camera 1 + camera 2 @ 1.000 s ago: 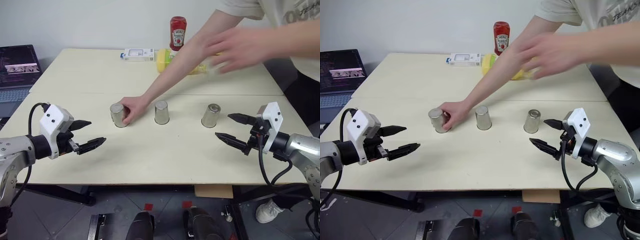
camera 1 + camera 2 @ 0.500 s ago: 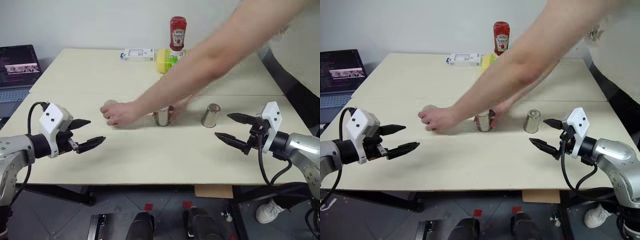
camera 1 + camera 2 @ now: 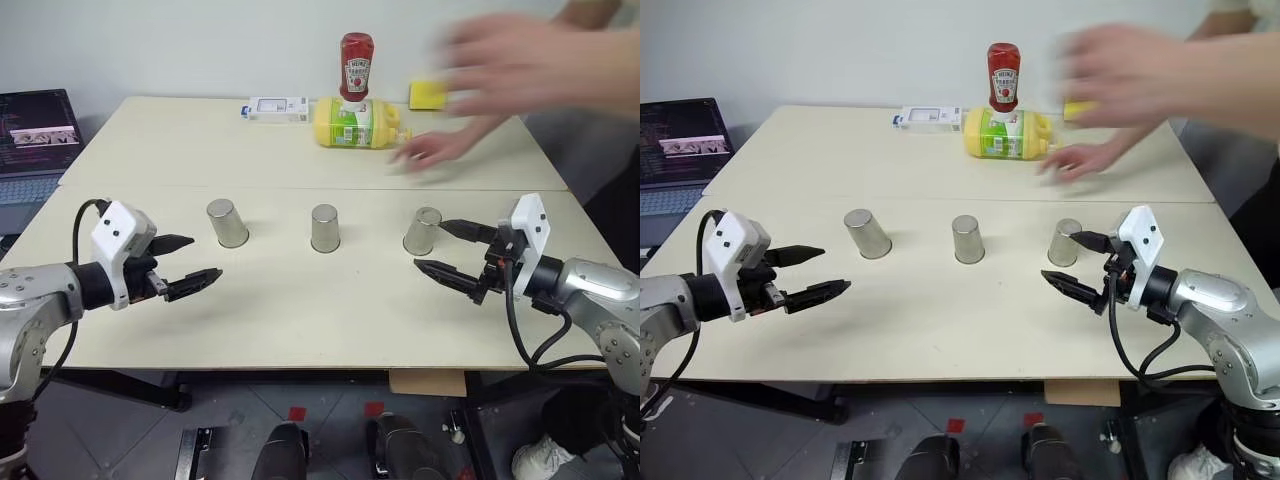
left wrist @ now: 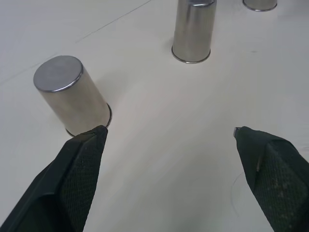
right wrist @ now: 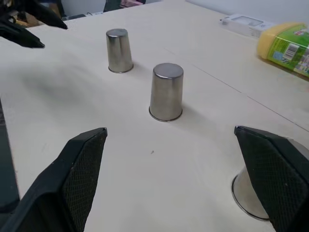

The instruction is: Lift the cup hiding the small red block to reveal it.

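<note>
Three alike silvery cups stand upside down in a row on the table: left (image 3: 228, 222), middle (image 3: 324, 227), right (image 3: 422, 230). The small red block is hidden, and the frames do not show which cup covers it. My left gripper (image 3: 205, 257) hovers open just in front of the left cup (image 4: 72, 94), with nothing between its fingers (image 4: 77, 174). My right gripper (image 3: 428, 245) is open right beside the right cup (image 5: 253, 193), its upper finger level with the cup's top and its lower finger near the base. It holds nothing.
A person's blurred hands (image 3: 520, 70) hover over the table's far right. Behind the cups stand a ketchup bottle (image 3: 355, 66), a lying yellow-green bottle (image 3: 355, 122), a white box (image 3: 277, 107) and a yellow item (image 3: 427, 95). A laptop (image 3: 35, 130) sits at the left.
The person's arms have pulled back from the left and middle cups to the far right. The left cup now stands free. My right gripper has shifted left, close to the right cup.
</note>
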`<state>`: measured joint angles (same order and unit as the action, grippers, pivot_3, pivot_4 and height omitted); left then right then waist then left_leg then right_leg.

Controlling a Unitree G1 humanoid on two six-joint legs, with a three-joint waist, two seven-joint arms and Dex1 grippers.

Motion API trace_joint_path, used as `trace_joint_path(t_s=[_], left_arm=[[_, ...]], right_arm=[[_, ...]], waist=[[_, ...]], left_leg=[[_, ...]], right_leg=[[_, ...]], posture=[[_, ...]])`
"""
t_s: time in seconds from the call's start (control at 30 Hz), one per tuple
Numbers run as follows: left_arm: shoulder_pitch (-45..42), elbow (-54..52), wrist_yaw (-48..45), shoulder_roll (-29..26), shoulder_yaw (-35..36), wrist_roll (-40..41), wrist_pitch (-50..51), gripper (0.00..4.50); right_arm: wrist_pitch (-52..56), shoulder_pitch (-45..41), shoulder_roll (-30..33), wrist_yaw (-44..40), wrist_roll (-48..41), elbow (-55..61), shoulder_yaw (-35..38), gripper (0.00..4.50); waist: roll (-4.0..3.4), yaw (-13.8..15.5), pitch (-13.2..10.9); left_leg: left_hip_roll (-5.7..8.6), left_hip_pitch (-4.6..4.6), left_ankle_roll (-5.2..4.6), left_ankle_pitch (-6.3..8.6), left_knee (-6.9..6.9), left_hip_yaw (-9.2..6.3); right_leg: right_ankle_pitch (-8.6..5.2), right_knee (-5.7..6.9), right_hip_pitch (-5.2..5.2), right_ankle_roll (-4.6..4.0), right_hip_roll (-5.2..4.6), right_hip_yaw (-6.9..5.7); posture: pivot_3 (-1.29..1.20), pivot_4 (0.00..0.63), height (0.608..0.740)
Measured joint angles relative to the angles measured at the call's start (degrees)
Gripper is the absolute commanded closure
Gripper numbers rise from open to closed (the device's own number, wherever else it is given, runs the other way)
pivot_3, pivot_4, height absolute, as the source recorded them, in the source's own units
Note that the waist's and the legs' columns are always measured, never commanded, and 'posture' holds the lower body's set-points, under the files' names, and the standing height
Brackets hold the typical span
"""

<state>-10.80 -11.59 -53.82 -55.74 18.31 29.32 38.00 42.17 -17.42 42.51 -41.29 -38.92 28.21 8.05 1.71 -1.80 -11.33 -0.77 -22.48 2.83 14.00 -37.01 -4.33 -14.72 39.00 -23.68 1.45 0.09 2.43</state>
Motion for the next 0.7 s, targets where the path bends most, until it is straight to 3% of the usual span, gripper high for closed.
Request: trace_joint_path(t_s=[0.3, 0.7], left_arm=[[-12.91, 3.81, 5.81, 9.37, -12.45, -4.70, -0.76, 0.04], [-32.32, 29.33, 5.84, 26.18, -25.57, -14.99, -11.68, 0.04]], right_arm=[[4.44, -1.52, -0.36, 0.43, -3.24, 4.15, -2.42, 0.00], [4.91, 0.67, 0.14, 0.34, -4.00, 7.04, -2.54, 0.00]], waist=[[0.01, 0.13, 0.00], [0.02, -0.09, 0.02]], left_leg=[[0.06, 0.01, 0.00, 0.00, -0.04, -0.04], [0.09, 0.02, 0.00, 0.00, -0.04, -0.10]], right_leg=[[0.01, -0.02, 0.10, 0.02, 0.00, -0.01], [0.02, -0.01, 0.14, 0.02, 0.03, -0.05]], posture=[[0.00, 0.150, 0.740], [0.00, 0.150, 0.740]])
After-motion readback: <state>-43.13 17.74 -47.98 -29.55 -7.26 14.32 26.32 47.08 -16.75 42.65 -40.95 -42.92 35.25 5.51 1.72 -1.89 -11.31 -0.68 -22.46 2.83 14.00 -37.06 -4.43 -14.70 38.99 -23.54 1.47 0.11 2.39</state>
